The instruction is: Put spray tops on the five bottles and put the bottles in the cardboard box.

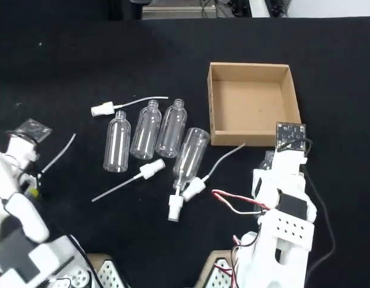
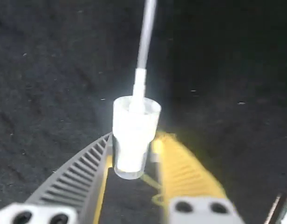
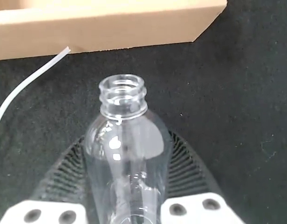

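My left gripper (image 2: 132, 149) is shut on a white spray top (image 2: 133, 133), whose thin tube (image 2: 144, 42) points away over the black cloth. In the high view that gripper (image 1: 30, 180) is at the table's left edge, with the tube (image 1: 59, 153) slanting out from it. My right gripper (image 3: 127, 147) is shut on a clear open-necked bottle (image 3: 124, 126), close in front of the cardboard box (image 3: 101, 28). Several more clear bottles (image 1: 146, 129) lie uncapped mid-table, left of the box (image 1: 251, 141). Loose spray tops (image 1: 150, 170) lie around them.
One spray top (image 1: 104, 109) lies behind the bottles, two more (image 1: 194, 188) beside the nearest bottle (image 1: 190, 156). A loose tube (image 3: 27, 81) ends near the box's front wall. Red and white wires (image 1: 233, 204) hang on the right arm.
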Action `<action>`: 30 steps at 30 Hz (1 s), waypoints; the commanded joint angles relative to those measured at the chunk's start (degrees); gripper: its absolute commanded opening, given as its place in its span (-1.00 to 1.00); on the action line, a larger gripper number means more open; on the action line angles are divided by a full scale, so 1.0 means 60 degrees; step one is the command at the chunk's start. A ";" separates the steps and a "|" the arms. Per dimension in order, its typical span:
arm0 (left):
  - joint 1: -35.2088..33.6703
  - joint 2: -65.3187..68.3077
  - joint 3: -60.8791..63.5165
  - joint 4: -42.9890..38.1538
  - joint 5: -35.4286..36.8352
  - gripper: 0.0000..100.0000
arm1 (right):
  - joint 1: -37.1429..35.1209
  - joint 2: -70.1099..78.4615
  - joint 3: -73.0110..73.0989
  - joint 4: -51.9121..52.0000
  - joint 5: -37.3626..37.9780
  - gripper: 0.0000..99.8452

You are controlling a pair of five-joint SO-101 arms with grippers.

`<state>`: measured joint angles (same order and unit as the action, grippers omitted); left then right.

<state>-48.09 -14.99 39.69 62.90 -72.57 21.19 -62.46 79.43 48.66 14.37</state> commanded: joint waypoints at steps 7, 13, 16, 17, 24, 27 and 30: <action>-0.0711 0.1700 -0.2777 0.0322 0.0322 -0.56 | 0.0117 -0.0227 -0.0051 -0.0264 -0.0059 -0.98; -0.0535 0.1700 -0.4623 0.4044 0.3326 -0.57 | 0.0117 -0.0212 -0.0051 -0.0264 -0.0059 -0.98; -0.0491 0.1700 -0.4842 0.4674 0.5201 -0.57 | 0.0117 -0.0212 -0.0051 -0.0293 -0.0029 -0.98; -0.0505 0.1714 -0.4784 0.4689 0.5700 -0.57 | 0.0117 -0.0212 -0.0051 -0.0293 -0.0015 -0.98; -0.0872 0.1612 -0.3495 0.3282 0.8703 -0.57 | 0.0117 -0.0212 -0.0051 -0.0278 0.0000 -0.98; -0.1048 0.1480 -0.2894 0.2696 1.0081 -0.56 | 0.0117 -0.0212 -0.0051 -0.0278 0.0000 -0.98; -0.1018 0.1465 -0.2733 0.2711 1.1546 -0.56 | 0.0117 -0.0212 -0.0051 -0.0308 0.0015 -0.98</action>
<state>-53.89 -4.35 23.16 80.48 -14.29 21.19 -62.46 79.43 48.66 14.37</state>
